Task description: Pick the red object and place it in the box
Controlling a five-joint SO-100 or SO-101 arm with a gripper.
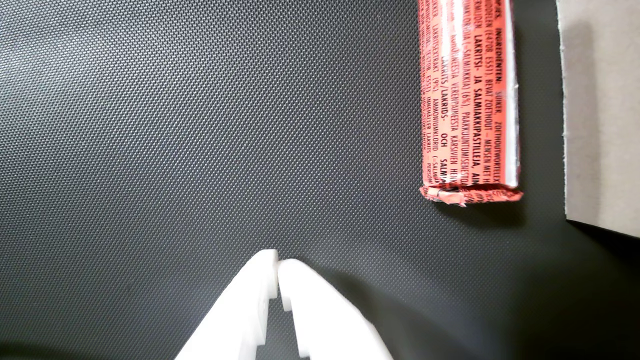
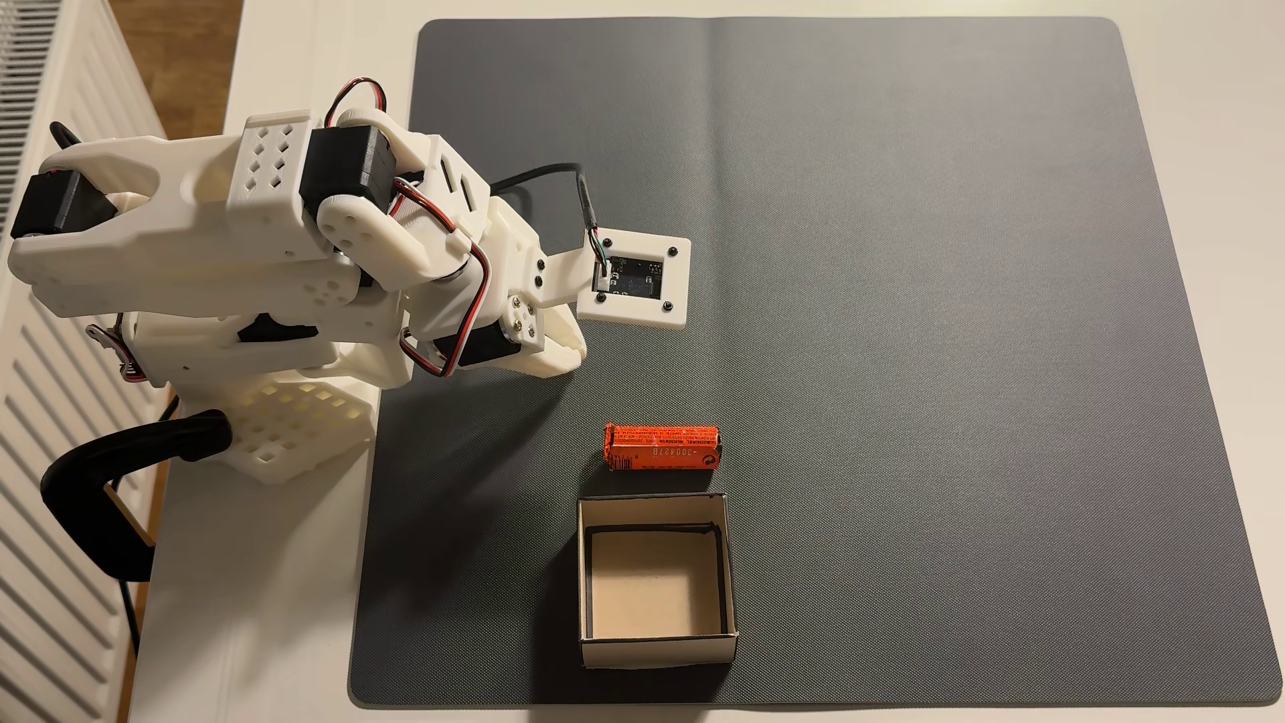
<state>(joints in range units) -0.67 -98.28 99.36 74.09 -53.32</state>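
Fixed view, from above: my white arm [image 2: 278,264] is folded at the mat's left edge, my pincer [image 2: 567,347] above the grey mat [image 2: 973,347]. Lower centre, the red object [image 2: 662,448] lies flat, apart from me, just above the open box [image 2: 653,580]. In the wrist view my pincer [image 1: 278,261] at bottom centre has its tips together, holding nothing; the red object [image 1: 467,100] lies upper right, the box [image 1: 600,110] just beside it at the right edge.
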